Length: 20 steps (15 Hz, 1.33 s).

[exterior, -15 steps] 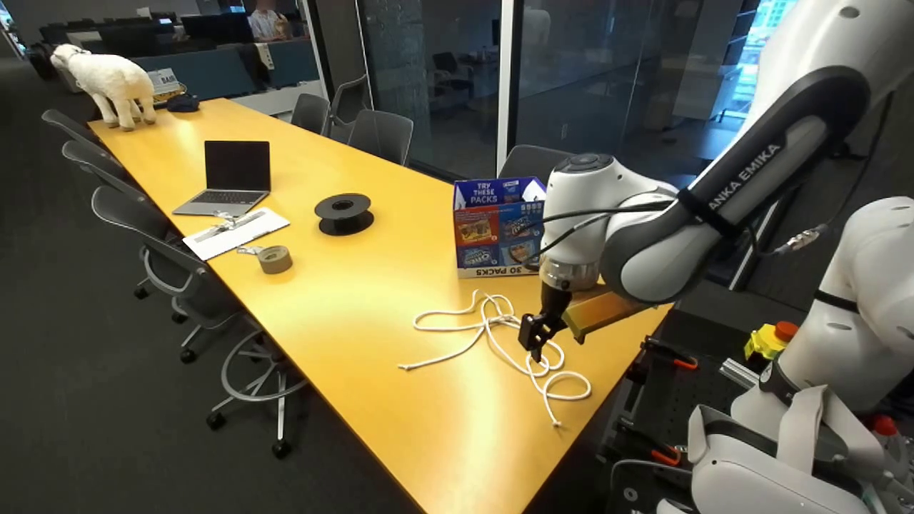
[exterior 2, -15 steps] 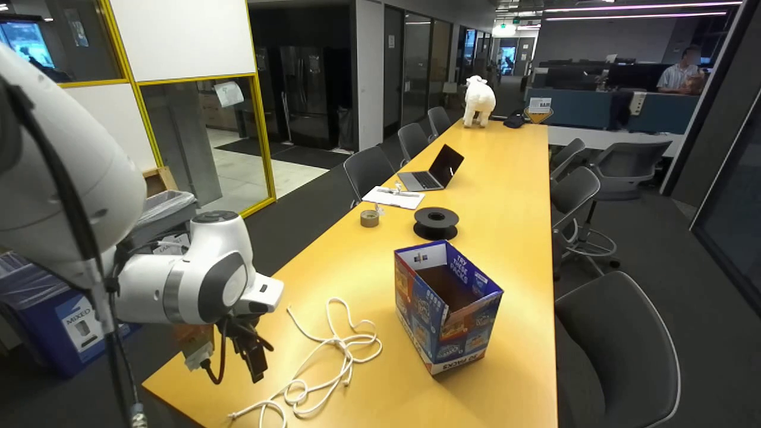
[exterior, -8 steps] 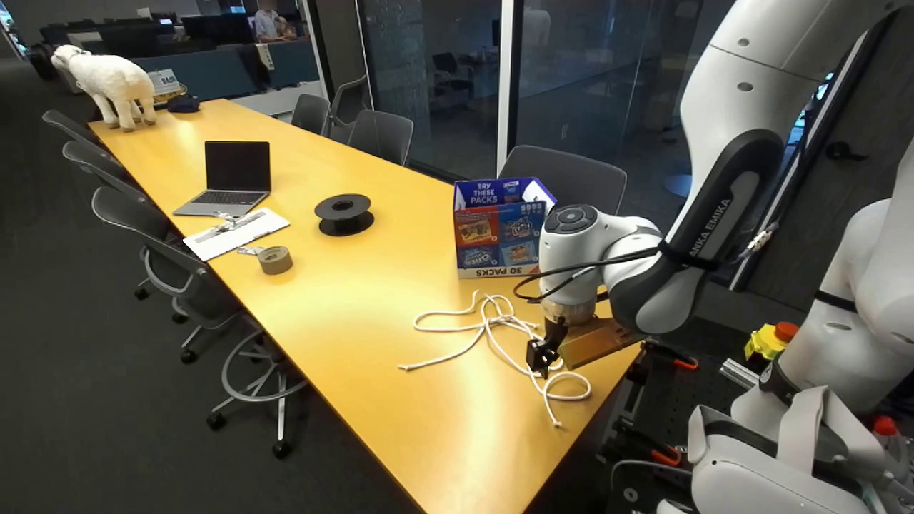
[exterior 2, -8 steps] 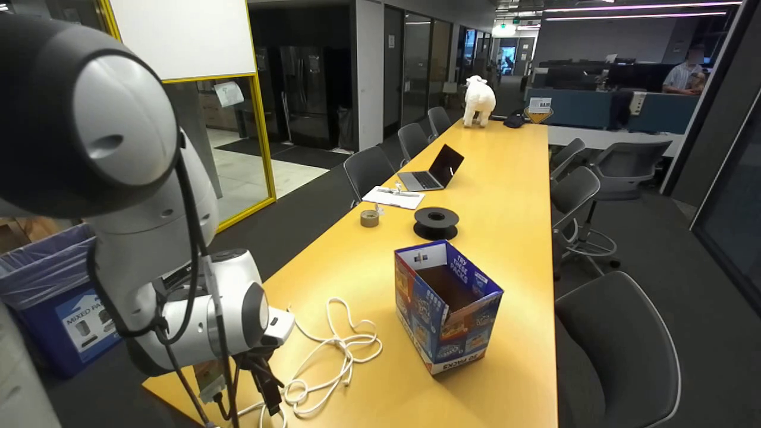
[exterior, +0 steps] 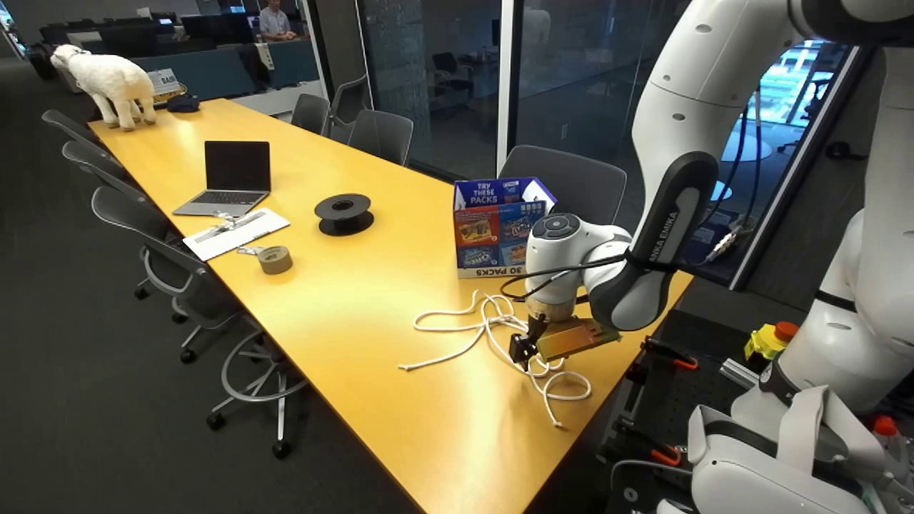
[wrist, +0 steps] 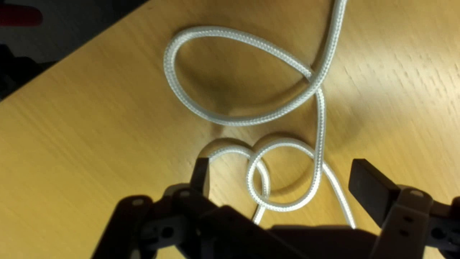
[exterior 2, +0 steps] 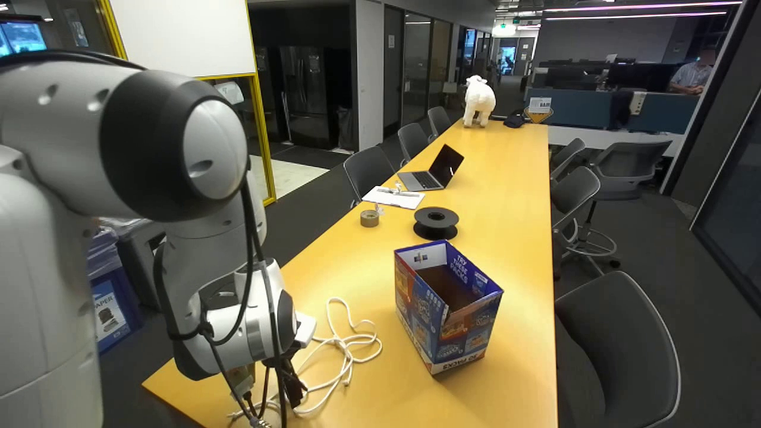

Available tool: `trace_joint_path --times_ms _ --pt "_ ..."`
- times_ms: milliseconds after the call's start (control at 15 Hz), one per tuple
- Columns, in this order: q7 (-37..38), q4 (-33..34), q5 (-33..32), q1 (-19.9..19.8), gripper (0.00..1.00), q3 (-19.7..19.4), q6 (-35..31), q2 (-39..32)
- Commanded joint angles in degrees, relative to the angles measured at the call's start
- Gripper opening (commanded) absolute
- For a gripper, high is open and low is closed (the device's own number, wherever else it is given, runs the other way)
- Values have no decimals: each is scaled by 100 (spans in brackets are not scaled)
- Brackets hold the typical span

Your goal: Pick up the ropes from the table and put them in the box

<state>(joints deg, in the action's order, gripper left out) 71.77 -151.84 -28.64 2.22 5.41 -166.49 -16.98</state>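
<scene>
You are shifting the gripper [wrist: 281, 163], spread wide and holding nothing, farther over the rope [wrist: 321, 118]; probably lining up a grasp.

In an exterior view the camera looks from above along the table [exterior: 357, 300], which runs from lower middle to upper left; in an exterior view the arm [exterior 2: 202, 249] looms close at left, the table reaching toward the upper right. Both exterior views share the box [exterior 2: 419, 315], the rope [wrist: 320, 118] and the table's far end. The wrist view faces down on the rope from close by, the gripper [wrist: 280, 169] at the bottom
</scene>
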Motion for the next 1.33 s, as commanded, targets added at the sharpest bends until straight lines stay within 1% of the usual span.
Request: trace_joint_path --times_ms 0,200,533,800,1000,1267 --pt "-6 298 -48 -34 100 -86 -429 -520" --pt "-20 432 -61 -26 100 -156 -518 -723" --pt "-40 613 -99 28 100 -248 -492 -801" --pt "-64 647 -91 12 100 -231 -546 -800" --pt "-131 613 -36 -86 100 -151 -659 -807" --pt "-140 613 -33 -86 100 -157 -704 -815"
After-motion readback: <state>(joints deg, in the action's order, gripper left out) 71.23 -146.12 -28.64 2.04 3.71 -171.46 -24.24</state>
